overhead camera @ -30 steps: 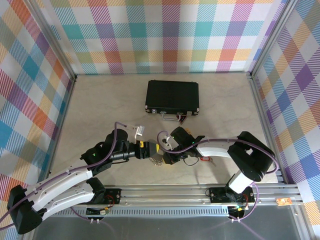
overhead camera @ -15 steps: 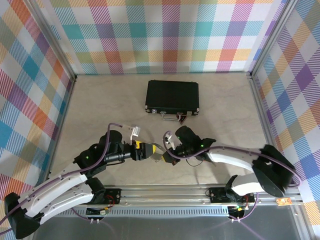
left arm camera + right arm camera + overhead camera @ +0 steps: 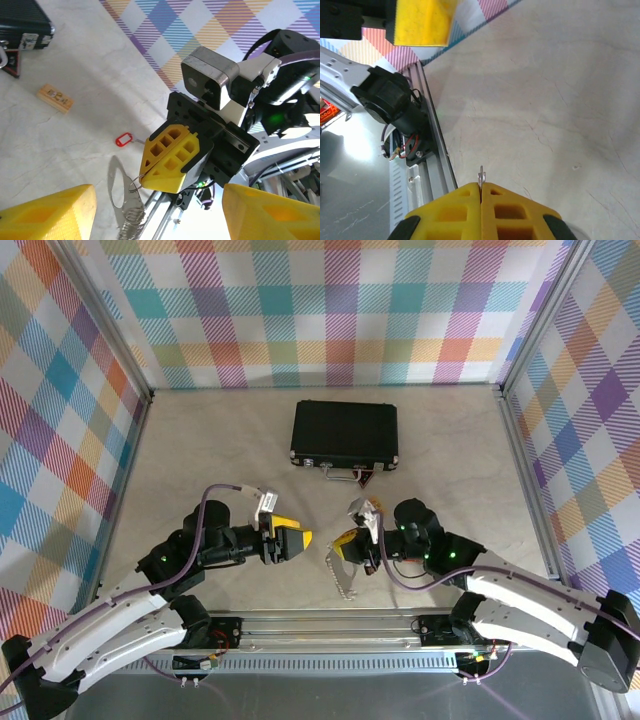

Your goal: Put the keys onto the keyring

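Two arms meet near the front, seen from above: left end effector (image 3: 300, 542) apart and empty, right end effector (image 3: 350, 545) clamped on the flat grey-silver toothed oval keyring (image 3: 344, 577). Left wrist: the small red-tagged silver key (image 3: 123, 139) lies loose on the tabletop (image 3: 75, 145); nothing threaded yet. Right wrist: fingers (image 3: 460, 205) pressed together on thin wire (image 3: 481, 176).

Right gripper (image 3: 481, 189) at bottom edge, yellow fingers pressed together, thin silver tip of keyring (image 3: 481, 176) pinched between. Beige marbled table (image 3: 560, 100) beyond. Aluminium rail (image 3: 437, 150), black motor (image 3: 387, 97) left.
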`<state>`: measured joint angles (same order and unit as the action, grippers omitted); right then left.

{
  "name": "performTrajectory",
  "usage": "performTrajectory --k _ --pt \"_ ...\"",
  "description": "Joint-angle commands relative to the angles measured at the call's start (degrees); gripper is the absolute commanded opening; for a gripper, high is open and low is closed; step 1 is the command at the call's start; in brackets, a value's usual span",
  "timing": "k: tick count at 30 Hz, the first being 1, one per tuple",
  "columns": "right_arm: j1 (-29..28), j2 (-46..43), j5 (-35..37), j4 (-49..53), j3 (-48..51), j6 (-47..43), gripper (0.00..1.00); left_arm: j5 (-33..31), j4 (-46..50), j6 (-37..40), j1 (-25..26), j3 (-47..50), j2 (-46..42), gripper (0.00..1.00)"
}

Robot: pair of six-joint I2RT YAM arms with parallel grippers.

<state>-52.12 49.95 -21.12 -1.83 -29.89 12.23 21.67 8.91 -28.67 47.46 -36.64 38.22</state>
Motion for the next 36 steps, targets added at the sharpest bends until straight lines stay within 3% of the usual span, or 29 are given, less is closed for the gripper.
performTrajectory --k 1,16,36 --pt "-0.27 -2.61 -3.3 -5.79 1.55 -1.64 0.0 4.26 -4.68 1.81 0.31 -0.56 -1.12 0.67" --pt "-0.26 -9.53 -12.26 -18.94 2.28 0.78 0.0 10.04 -17.38 6.7 5.52 0.18 0.12 0.64" --pt "-0.26 -14.42 -12.47 -31.62 5.46 6.55 0.0 12.52 -20.11 14.46 10.28 -5.18 5.2 0.35"
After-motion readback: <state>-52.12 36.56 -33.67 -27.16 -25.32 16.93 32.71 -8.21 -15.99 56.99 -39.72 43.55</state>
